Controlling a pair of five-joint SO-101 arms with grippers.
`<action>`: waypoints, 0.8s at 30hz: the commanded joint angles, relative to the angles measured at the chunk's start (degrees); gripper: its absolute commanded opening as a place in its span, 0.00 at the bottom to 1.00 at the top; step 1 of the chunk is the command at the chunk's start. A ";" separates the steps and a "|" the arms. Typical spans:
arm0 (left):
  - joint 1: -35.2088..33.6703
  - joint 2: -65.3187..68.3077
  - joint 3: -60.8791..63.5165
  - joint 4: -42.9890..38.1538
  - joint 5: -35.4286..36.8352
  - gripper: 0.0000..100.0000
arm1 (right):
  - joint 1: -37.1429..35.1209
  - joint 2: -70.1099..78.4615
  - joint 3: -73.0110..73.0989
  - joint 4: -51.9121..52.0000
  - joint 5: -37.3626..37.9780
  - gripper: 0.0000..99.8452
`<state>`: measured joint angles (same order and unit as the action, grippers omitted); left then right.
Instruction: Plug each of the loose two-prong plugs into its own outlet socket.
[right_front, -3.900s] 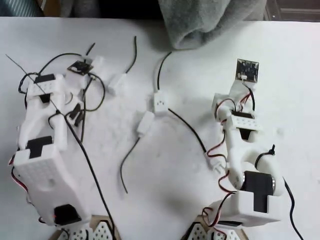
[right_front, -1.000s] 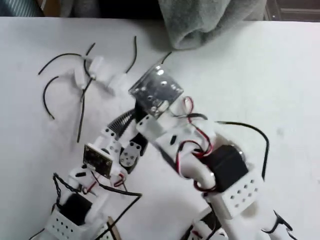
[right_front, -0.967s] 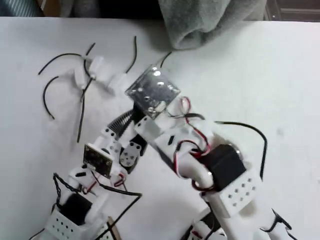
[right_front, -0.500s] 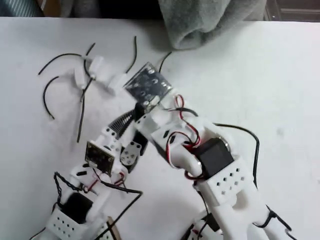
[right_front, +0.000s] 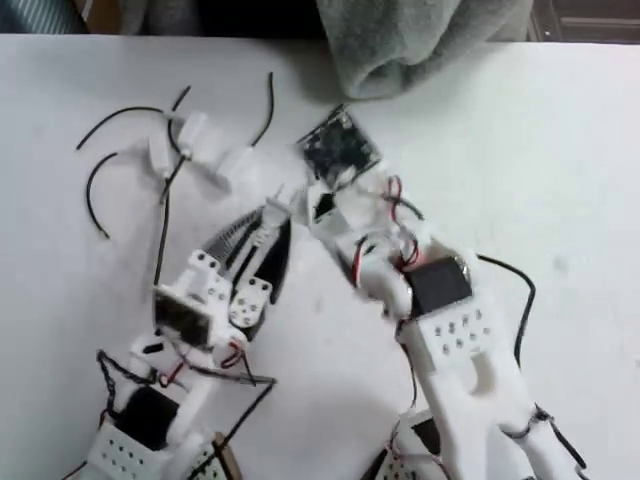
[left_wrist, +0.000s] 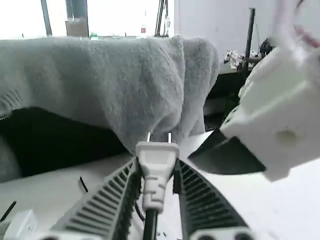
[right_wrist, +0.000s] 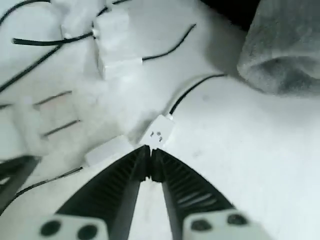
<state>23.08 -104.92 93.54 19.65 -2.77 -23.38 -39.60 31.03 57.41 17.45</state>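
My left gripper (left_wrist: 156, 172) is shut on a white two-prong plug (left_wrist: 156, 162), held off the table with its prongs pointing away and its black cord running back between the fingers. In the high view that gripper (right_front: 268, 222) sits at the table's middle, close beside the right arm (right_front: 440, 300). My right gripper (right_wrist: 150, 159) is shut, tips down above the table at the near end of a white outlet socket (right_wrist: 159, 132) whose black cord runs off toward the towel. Nothing shows between its fingers.
Several more white plugs and sockets (right_front: 190, 130) with black cords (right_front: 95, 190) lie at the back left. A grey towel (right_front: 410, 40) hangs over the table's far edge. A white piece (right_wrist: 107, 149) lies beside the socket.
At first both arms reached out low at the sides and the plug lay on the table. Over the last second the right wrist swung away and to the right, and the left gripper held the plug nearly still.
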 joint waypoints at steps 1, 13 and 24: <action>-0.92 0.22 -0.79 -1.14 -0.26 0.02 | 0.92 -0.75 -0.88 -0.84 0.53 0.02; -1.01 0.22 -0.26 -0.70 -0.26 0.02 | 0.57 -1.01 -7.82 1.36 5.27 0.02; -1.01 0.22 -0.26 -0.70 -0.53 0.02 | -12.35 -0.13 -16.88 7.52 5.19 0.02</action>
<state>22.81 -104.13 93.71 19.56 -2.77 -34.20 -39.87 15.21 64.79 22.37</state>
